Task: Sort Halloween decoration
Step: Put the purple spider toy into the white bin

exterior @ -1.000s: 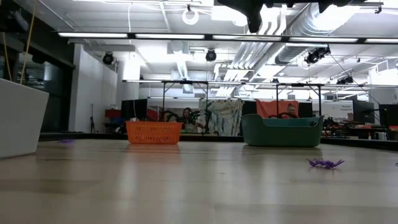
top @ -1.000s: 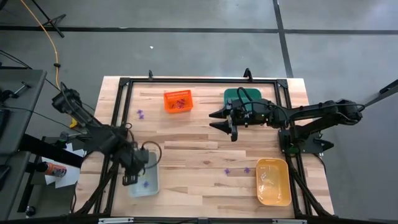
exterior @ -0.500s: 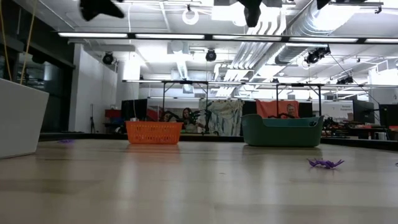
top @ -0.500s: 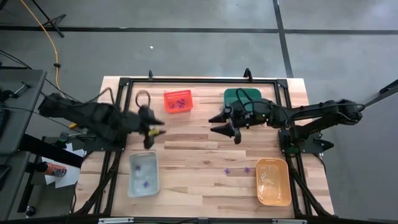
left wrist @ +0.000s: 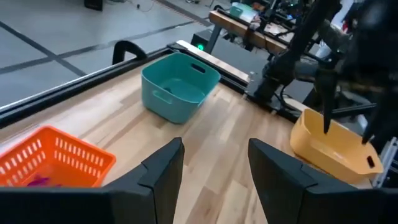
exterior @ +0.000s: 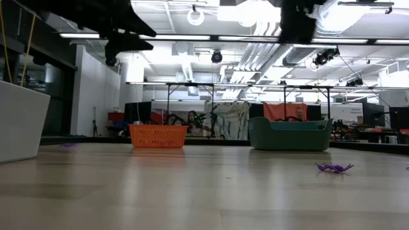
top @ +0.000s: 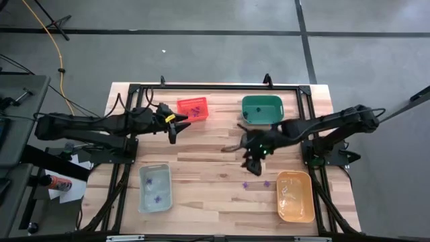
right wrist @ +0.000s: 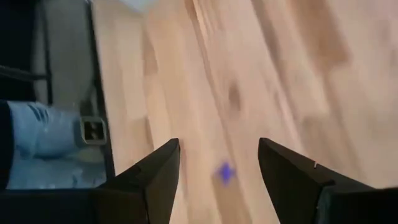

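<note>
where bins show, no writing readable — right gripper (top: pixel 250 156) open above purple trinket (right wrist: pixel 225 172).

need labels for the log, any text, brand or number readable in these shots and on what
None can be read.
The orange bin, green bin, yellow bin and clear bin show no lettering.
The can beside the table has a label, too small to read.
Room signs in the low view are blurred.

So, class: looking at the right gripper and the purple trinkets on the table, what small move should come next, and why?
Probably lower the right gripper onto the purple trinket just below it: its jaws are open and empty, and the wrist view shows the trinket between the fingers.
</note>
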{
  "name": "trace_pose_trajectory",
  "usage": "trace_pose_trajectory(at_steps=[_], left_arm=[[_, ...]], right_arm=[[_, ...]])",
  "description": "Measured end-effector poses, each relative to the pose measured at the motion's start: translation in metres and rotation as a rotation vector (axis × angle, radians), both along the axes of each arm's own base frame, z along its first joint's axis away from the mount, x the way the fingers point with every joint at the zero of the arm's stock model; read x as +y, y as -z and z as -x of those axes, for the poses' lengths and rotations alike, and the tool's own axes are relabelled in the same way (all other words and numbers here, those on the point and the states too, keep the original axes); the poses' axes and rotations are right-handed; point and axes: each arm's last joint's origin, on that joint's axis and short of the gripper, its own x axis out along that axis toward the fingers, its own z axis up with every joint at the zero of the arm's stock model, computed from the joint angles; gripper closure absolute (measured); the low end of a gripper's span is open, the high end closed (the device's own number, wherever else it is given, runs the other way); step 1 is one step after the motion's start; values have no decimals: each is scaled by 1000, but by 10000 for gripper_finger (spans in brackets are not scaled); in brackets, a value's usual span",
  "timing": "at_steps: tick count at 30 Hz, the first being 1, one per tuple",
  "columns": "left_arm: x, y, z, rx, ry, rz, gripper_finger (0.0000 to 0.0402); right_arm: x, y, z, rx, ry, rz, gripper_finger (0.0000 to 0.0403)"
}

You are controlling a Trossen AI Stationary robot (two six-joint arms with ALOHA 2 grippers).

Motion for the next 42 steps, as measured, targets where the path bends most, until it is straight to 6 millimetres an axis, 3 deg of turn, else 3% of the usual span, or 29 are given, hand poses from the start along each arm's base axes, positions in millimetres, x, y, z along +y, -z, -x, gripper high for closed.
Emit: trace_pose_trajectory(at_steps=[8,18,42], left_arm=[[7,1,1,47,-6,-141,229],[13,1,2,59,-32,-168,229],[17,0,2,61,-52,-193,229]], right_arm=[[31,46,-14,258,81,-41,190],[51,90,-27,465,104,-113,190],[54,93,-22,528,226,-123,190]])
